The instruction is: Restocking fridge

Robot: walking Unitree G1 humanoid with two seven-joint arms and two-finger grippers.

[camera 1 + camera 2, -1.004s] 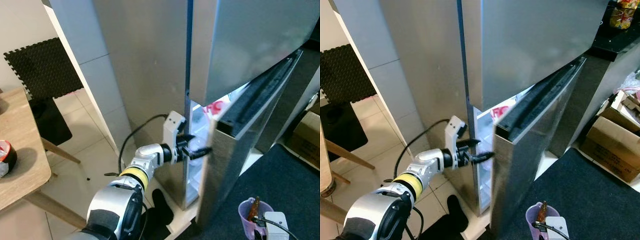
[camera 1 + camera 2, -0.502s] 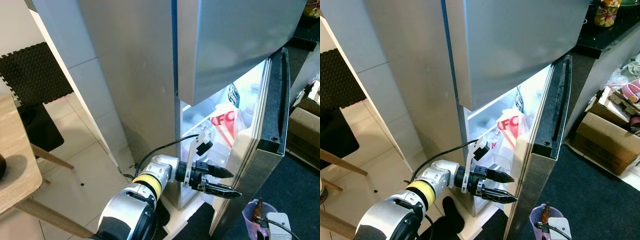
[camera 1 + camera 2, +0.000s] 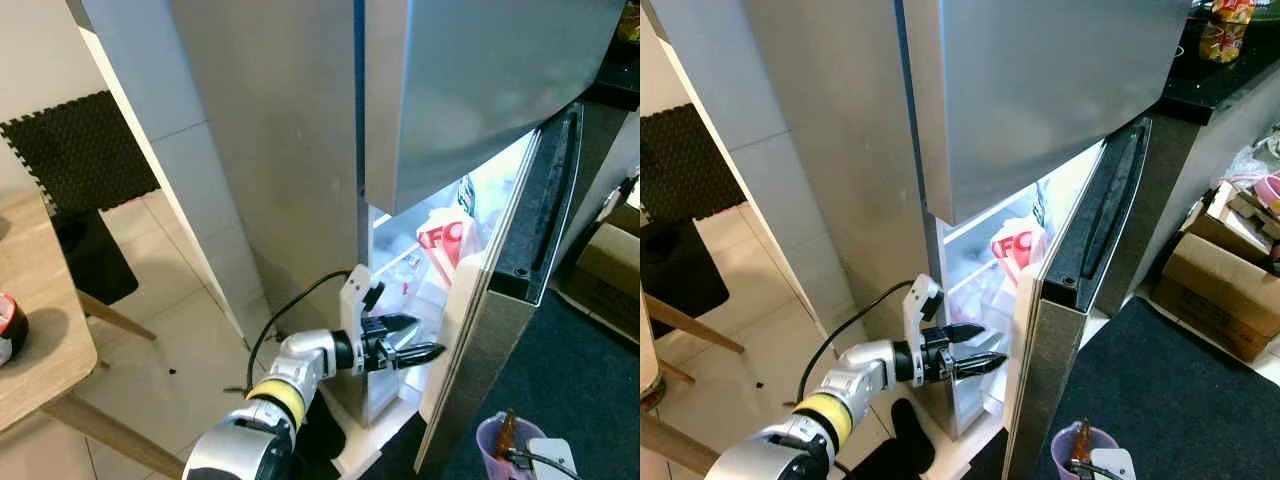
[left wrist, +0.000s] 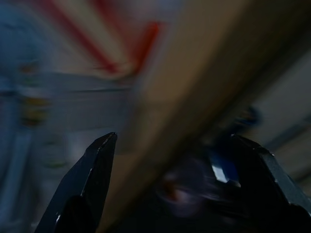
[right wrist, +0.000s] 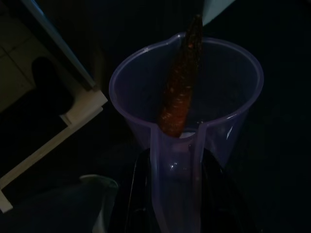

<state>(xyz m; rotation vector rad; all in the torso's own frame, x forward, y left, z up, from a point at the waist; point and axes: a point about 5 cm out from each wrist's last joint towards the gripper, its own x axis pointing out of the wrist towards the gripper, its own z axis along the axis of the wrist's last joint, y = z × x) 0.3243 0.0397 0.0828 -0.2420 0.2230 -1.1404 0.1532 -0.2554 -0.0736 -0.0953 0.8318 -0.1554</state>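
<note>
the fridge door, at centre right, stands ajar; a second ago it was nearly shut. the left pincer, fingers spread and empty, has drawn back to the lit gap at lower centre, so loading looks possible. the right pincer pinches a jug holding a carrot, bottom right. the shelves are partly hidden behind a bag; the left wrist view is blurred.

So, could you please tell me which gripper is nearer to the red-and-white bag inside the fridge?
Left. The left gripper sits at the fridge opening just below the red-and-white bag; the right gripper holds a purple jug out by the door.
</note>
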